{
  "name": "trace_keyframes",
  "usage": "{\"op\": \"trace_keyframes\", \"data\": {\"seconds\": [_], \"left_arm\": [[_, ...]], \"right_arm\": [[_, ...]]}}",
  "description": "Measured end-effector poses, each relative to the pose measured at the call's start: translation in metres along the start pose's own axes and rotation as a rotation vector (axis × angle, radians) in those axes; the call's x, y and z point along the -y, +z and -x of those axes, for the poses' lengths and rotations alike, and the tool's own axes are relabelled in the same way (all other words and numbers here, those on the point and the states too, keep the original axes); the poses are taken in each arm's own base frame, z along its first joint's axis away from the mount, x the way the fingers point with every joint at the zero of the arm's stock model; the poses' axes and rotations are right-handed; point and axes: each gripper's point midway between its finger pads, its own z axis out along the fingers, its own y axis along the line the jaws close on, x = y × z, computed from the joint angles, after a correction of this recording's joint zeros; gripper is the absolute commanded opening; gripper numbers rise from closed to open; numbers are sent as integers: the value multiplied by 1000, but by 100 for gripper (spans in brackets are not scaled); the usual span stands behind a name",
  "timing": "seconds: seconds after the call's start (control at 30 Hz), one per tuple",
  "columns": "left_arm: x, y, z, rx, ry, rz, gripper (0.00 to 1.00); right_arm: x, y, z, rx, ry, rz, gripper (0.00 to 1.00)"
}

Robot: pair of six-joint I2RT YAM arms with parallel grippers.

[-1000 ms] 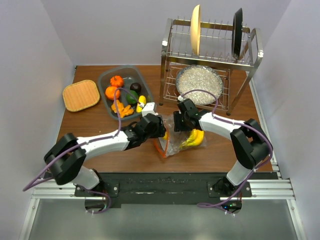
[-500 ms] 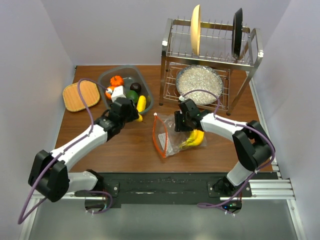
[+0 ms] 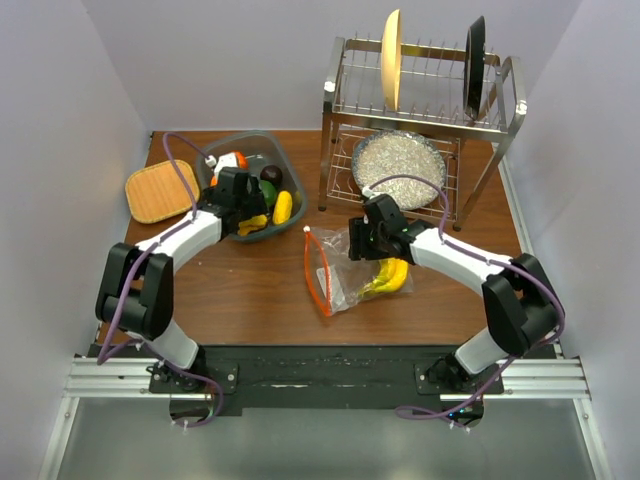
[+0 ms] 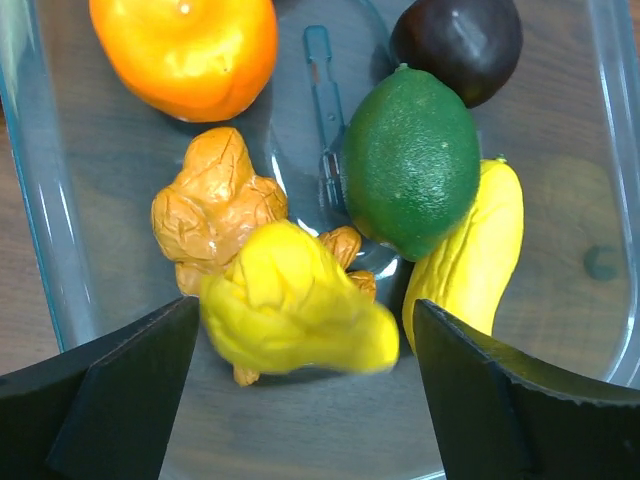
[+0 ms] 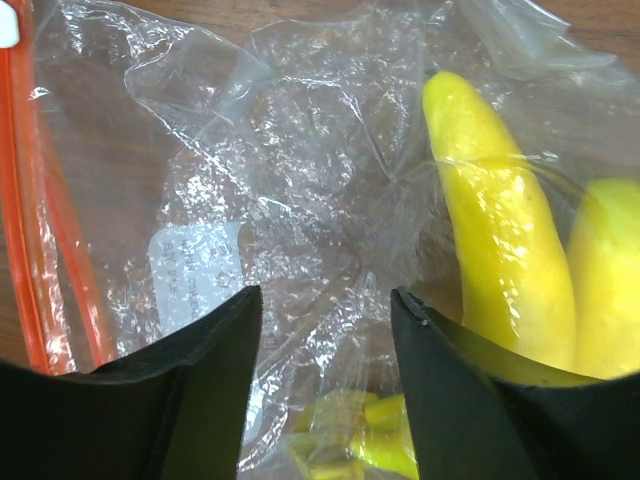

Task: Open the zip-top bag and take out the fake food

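Note:
The zip-top bag (image 3: 335, 268) lies crinkled on the table, its orange-red zip strip (image 5: 40, 210) at the left side. A yellow banana bunch (image 5: 505, 235) of fake food lies inside it. My right gripper (image 5: 325, 292) hovers open just over the bag's clear plastic, left of the bananas (image 3: 388, 277). My left gripper (image 4: 305, 310) is open above the grey tub (image 4: 40, 230). A blurred yellow piece (image 4: 295, 315) sits loose between its fingers, touching neither. Around it lie an orange (image 4: 185, 45), a green lime (image 4: 410, 160), a dark brown piece (image 4: 455, 45), a yellow squash (image 4: 465, 255) and a tan knobbly piece (image 4: 210, 210).
A metal dish rack (image 3: 420, 110) stands at the back right, holding a cream plate (image 3: 391, 60) and a black plate (image 3: 475, 68). A glittery silver plate (image 3: 399, 168) rests on its lower shelf. A square bamboo mat (image 3: 160, 190) lies left of the tub (image 3: 283, 160).
My left arm swung from the bag to the tub with the yellow piece, then opened its jaws and let it go. The right gripper stayed over the bag and opened wider.

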Motion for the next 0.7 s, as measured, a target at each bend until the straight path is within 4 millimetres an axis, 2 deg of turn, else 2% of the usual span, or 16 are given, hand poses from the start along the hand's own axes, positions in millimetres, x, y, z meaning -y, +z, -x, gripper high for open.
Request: {"op": "trace_keyframes", "data": {"seconds": [0.07, 0.17, 0.23, 0.27, 0.3, 0.37, 0.4, 0.43, 0.5, 0.53, 0.7], "left_arm": [[2, -1, 1, 0, 4, -10, 92], [4, -6, 6, 9, 8, -27, 84], [8, -15, 11, 17, 5, -50, 70], [10, -22, 14, 29, 2, -67, 65], [12, -31, 18, 44, -3, -85, 56], [19, -54, 20, 73, -10, -135, 48], [23, -65, 19, 82, -9, -162, 40], [30, -76, 15, 88, -4, -196, 37], [44, -96, -2, 77, 15, -264, 29], [50, -102, -12, 64, 26, -292, 28], [78, -124, -96, -101, 84, -424, 25]], "right_arm": [[2, -5, 2, 8, -3, -8, 68], [5, -18, 8, 42, -3, -25, 70], [8, -28, 12, 65, 2, -33, 70], [10, -33, 14, 76, 5, -38, 71], [13, -39, 17, 91, 11, -46, 71], [22, -53, 24, 130, 30, -64, 71], [27, -59, 27, 149, 42, -74, 71], [34, -66, 31, 168, 56, -89, 71], [48, -76, 35, 201, 90, -121, 68], [56, -79, 35, 211, 105, -138, 65], [95, -78, 19, 192, 203, -208, 61]]}}
